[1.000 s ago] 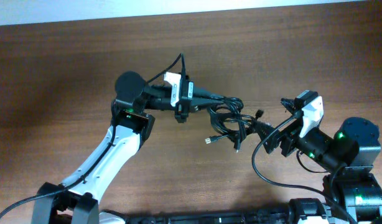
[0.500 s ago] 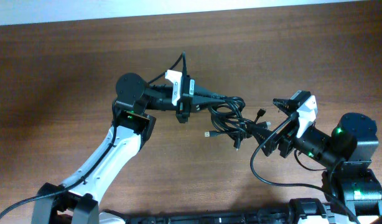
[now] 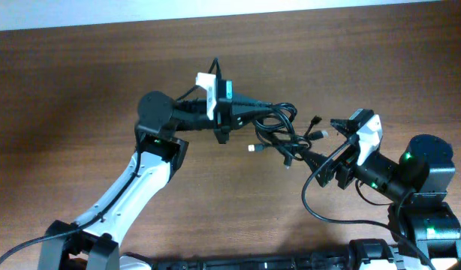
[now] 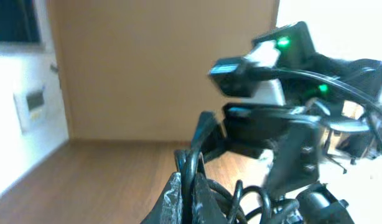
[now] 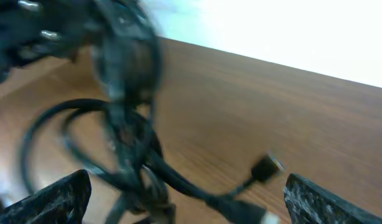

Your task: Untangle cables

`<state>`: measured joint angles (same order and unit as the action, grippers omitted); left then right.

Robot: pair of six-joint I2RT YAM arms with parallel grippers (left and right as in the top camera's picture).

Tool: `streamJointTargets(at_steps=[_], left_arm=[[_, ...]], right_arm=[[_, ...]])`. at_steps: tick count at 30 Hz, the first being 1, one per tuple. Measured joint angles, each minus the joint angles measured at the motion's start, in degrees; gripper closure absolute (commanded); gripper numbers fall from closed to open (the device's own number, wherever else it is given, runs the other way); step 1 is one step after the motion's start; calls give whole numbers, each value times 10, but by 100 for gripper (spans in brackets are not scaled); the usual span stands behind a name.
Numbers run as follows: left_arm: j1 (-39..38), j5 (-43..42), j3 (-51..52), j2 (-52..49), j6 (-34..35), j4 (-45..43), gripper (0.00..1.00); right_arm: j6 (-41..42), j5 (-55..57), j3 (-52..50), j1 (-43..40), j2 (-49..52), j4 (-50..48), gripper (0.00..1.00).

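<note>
Wooden table [image 3: 80, 82], knotted cables [image 3: 281, 132] apparently between left gripper [image 3: 263, 115] fingers.

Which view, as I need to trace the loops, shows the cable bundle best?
Overhead: the whole cable bundle shows, loops and plug ends, gripped by the left claw. Left wrist catches only a few strands at its bottom edge; right wrist blurs it.

Overhead top-down; wrist views near cables [image 3: 278, 132]

We see black cables [image 3: 279, 135] and a brown worktop [image 3: 80, 90] with fine wood grain. The left arm [image 3: 129, 187] is white with black joints. The right arm [image 3: 411, 176] is mostly black, with a white part and green lights.
</note>
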<state>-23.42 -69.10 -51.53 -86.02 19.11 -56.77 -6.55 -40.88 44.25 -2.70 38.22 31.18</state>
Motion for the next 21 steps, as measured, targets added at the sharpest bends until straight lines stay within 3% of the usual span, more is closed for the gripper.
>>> streamJointTargets(at_steps=[5,21], left_arm=[[0,-88,0,3,2,-95,100],[-7,-139,0,3,2,-99,100]], right_arm=[[39,42,0,0,0,-13,1],[96,32,0,0,0,-58,1]])
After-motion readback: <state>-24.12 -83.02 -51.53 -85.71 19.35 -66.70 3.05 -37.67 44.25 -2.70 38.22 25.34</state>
